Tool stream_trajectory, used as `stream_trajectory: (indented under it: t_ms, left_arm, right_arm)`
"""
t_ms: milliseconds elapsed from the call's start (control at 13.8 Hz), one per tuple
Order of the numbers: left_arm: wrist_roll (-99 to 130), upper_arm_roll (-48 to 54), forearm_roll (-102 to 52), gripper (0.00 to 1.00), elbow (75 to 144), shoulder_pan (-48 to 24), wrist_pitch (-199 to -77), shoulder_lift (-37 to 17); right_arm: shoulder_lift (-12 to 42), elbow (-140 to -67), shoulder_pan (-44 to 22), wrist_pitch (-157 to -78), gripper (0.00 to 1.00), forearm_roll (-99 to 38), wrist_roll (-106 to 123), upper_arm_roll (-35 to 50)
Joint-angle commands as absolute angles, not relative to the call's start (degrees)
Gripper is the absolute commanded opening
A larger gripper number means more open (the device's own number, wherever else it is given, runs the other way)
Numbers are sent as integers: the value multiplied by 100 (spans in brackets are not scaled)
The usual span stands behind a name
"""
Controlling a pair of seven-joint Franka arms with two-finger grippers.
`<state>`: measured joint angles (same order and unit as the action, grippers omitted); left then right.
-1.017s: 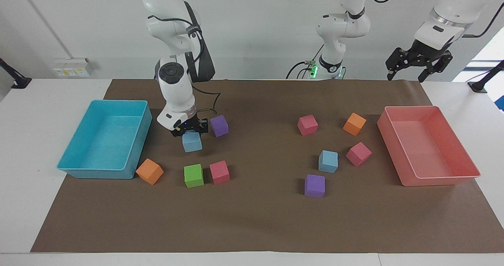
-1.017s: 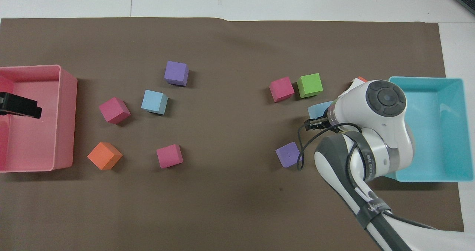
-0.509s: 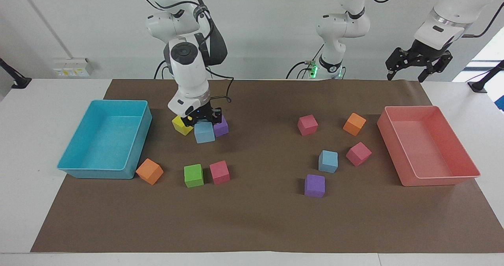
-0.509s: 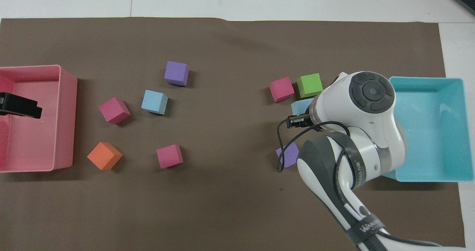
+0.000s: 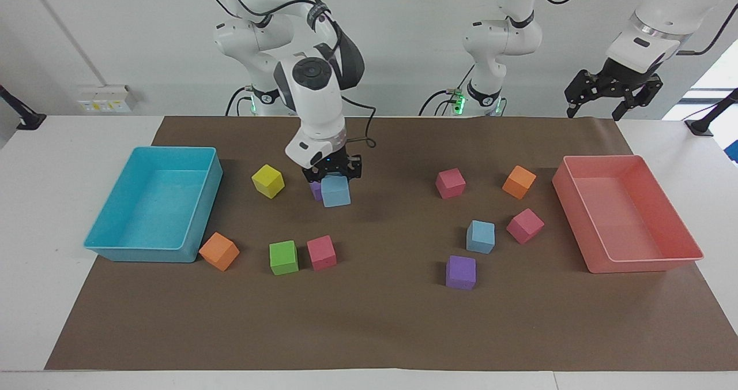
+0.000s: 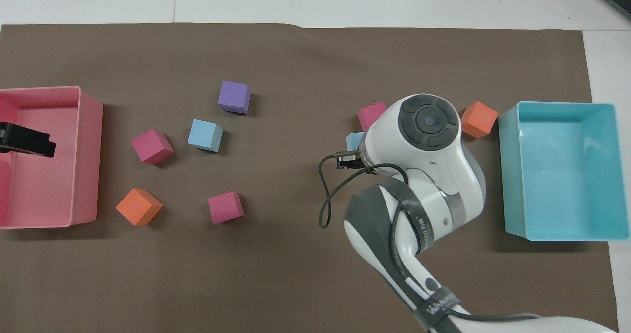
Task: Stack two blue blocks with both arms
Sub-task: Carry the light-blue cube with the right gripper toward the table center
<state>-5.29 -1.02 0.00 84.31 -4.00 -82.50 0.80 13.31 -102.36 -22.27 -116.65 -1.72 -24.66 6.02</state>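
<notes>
The turquoise tray (image 5: 153,212) and the pink tray (image 5: 628,214) are sitting at the two ends of the brown mat (image 5: 380,326), well apart from either set of jaws. The right arm (image 5: 311,90) is reaching out over the middle of the mat, and the right gripper (image 5: 333,177) is gripping one blue block (image 5: 335,191) from above, jaws closed on its upper sides, the block hanging just below them and clear of the mat. A purple cube (image 5: 315,189) is lying partly hidden just beside the carried block. The step in hand appears to be the carry toward the other blue block (image 5: 480,236), which is resting on the mat well apart from these jaws, toward the left arm's end, with a pink cube (image 5: 525,225) and another purple cube (image 5: 460,272) near it. The next move is likely calling for travelling over that resting block, squaring the faces and lowering before letting go. The left gripper (image 5: 613,93) is waiting, jaws spread and holding nothing, up over the mat's edge near the pink tray
</notes>
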Motion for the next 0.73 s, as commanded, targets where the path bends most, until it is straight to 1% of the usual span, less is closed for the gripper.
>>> stream_trajectory:
  t_ms: [0, 145, 363, 654]
  left_arm:
    - [-554, -53, 44, 100, 8402, -325, -8183, 114]
    - [-554, -53, 44, 100, 8402, -325, -8183, 114]
    - [-554, -53, 44, 100, 8402, -325, -8183, 114]
    - [-554, -53, 44, 100, 8402, -325, -8183, 114]
  right_arm:
    - [1967, -9538, -2513, -11496, 0, -150, -2951, 606]
    - [2380, -9072, -2741, -11487, 0, -114, -3373, 598]
    - [2767, -8755, -2935, -11470, 0, -70, -3787, 598]
    - [3023, -8719, -3059, -11592, 0, -18, -3955, 598]
